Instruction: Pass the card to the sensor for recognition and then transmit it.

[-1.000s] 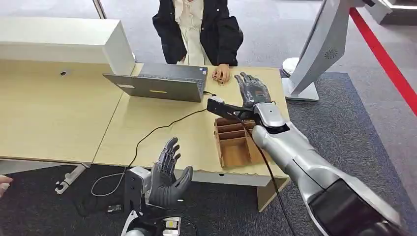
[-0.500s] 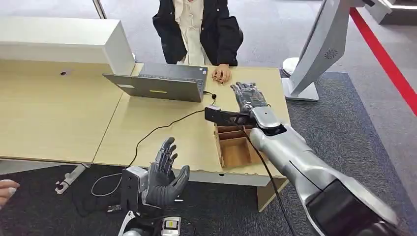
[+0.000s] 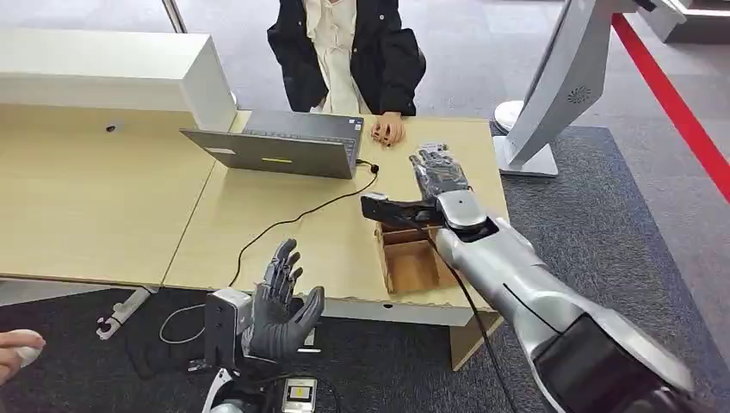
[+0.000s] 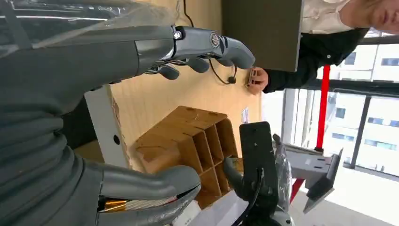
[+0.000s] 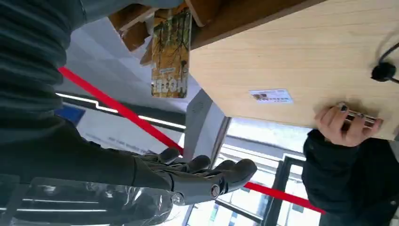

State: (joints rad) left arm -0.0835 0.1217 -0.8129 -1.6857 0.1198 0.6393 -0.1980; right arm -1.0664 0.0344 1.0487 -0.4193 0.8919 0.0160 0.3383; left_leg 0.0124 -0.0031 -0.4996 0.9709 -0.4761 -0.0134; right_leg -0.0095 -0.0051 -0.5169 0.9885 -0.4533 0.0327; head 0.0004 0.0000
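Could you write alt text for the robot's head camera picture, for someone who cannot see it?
The robot's right hand reaches, fingers spread, over a wooden desk above a compartmented wooden box. Its left hand is held up open in front of the near desk edge. A person sits opposite behind a laptop.

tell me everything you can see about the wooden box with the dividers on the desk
The open-topped brown wooden organiser box sits near the front edge of the light wooden desk, on the robot's right side. Thin wooden partitions split it into several narrow slots at the far end and one larger compartment nearer the robot. A printed card stands in one slot. The right hand reaches out above its far end, apparently not touching it.
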